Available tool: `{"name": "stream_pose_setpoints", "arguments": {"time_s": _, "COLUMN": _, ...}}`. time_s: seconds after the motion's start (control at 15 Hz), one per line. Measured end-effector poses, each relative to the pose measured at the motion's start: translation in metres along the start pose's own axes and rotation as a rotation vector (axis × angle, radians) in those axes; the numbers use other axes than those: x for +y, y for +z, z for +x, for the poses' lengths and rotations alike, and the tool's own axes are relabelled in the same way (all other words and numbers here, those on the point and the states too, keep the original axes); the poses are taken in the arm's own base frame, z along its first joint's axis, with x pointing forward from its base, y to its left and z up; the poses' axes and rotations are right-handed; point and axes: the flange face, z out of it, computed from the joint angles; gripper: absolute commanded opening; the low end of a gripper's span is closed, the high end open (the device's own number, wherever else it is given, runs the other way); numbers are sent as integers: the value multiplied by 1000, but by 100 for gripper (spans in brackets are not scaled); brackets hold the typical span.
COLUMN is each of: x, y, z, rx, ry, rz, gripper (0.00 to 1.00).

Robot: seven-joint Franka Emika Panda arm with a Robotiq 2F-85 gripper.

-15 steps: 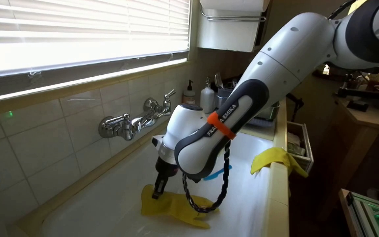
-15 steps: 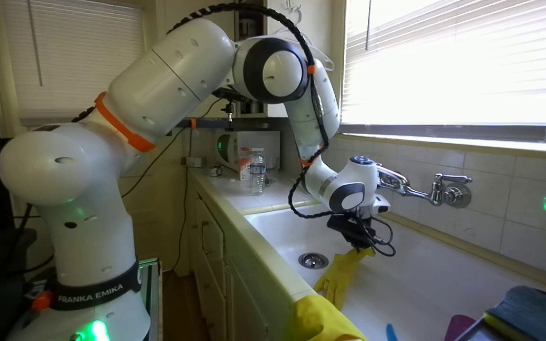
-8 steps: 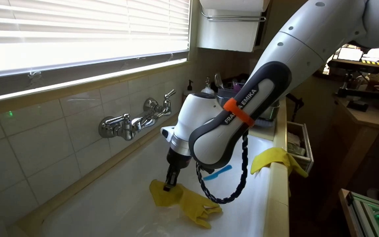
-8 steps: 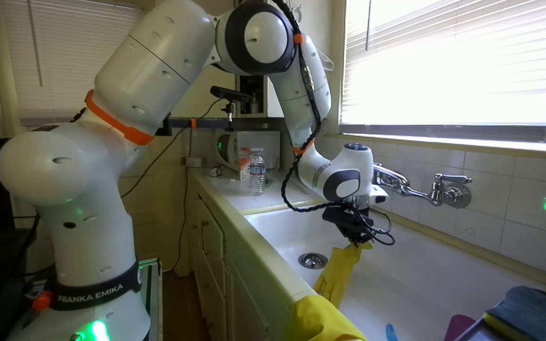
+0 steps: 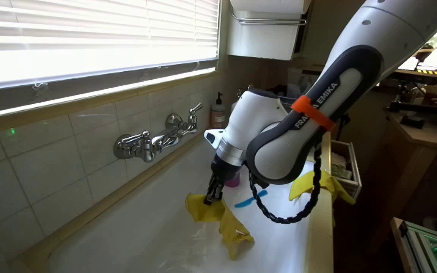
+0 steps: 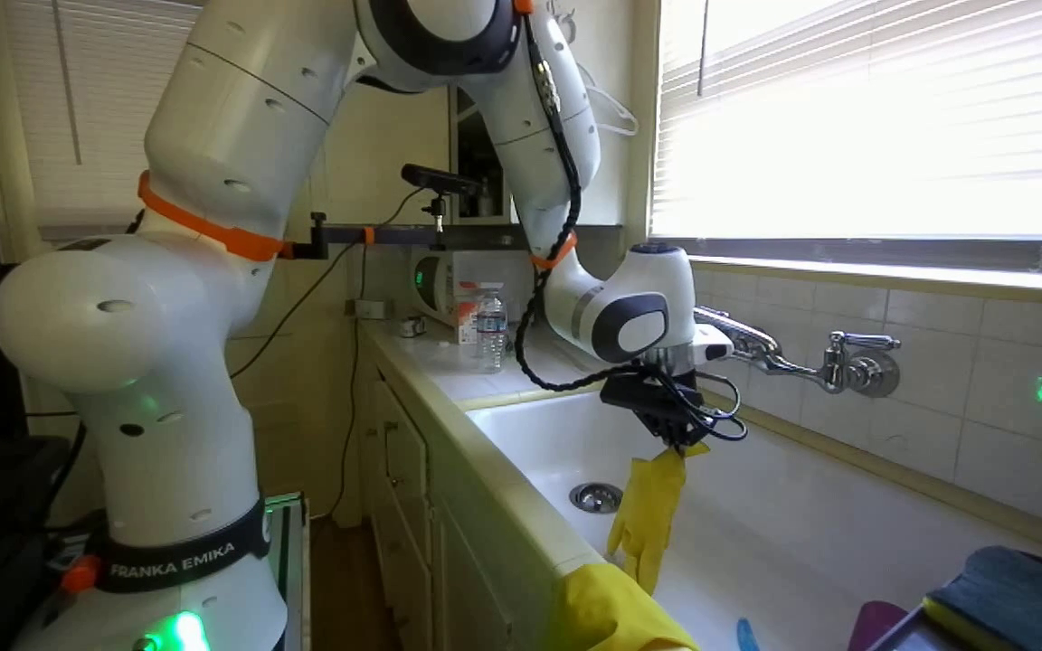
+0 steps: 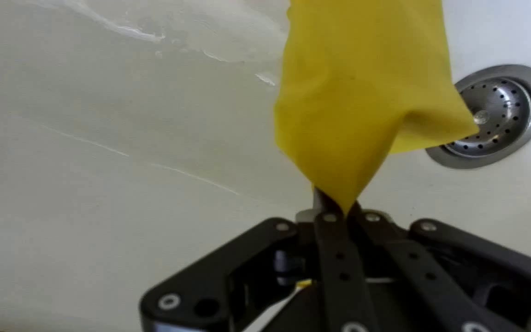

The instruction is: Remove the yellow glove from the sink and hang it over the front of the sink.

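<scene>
My gripper (image 5: 211,200) is shut on the yellow glove (image 5: 233,225) near its cuff, inside the white sink (image 5: 146,223). In an exterior view the glove (image 6: 649,506) hangs from the gripper (image 6: 682,445), fingers down; I cannot tell whether the fingertips touch the basin. In the wrist view the glove (image 7: 357,87) is pinched to a point between the closed fingertips of the gripper (image 7: 339,203). The front of the sink (image 5: 319,231), a thick flat rim, also shows in an exterior view (image 6: 521,488). A second yellow glove (image 5: 315,182) is draped over that rim.
A chrome tap (image 5: 154,144) juts from the tiled wall beside the arm. A blue utensil (image 5: 250,199) and a purple cup (image 5: 233,181) are in the sink. The drain (image 6: 595,497) lies near the held glove. A rack with a sponge (image 6: 996,592) stands at the sink's far end from the drain.
The gripper has risen and moved toward the front rim and along the sink, carrying the glove. The glove lay mostly on the basin before and now hangs more upright. The draped glove has not moved.
</scene>
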Motion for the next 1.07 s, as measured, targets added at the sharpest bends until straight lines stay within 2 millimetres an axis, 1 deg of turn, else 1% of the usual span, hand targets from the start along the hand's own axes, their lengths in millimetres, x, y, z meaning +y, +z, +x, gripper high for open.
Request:
{"name": "stream_pose_setpoints", "arguments": {"time_s": 0.47, "x": 0, "y": -51, "z": -29, "rx": 17, "ry": 44, "rz": -64, "gripper": 1}}
{"name": "stream_pose_setpoints", "arguments": {"time_s": 0.8, "x": 4, "y": -81, "z": -52, "rx": 16, "ry": 100, "rz": -105, "gripper": 1}}
{"name": "stream_pose_setpoints", "arguments": {"time_s": 1.07, "x": -1, "y": -102, "z": -60, "rx": 29, "ry": 120, "rz": -124, "gripper": 1}}
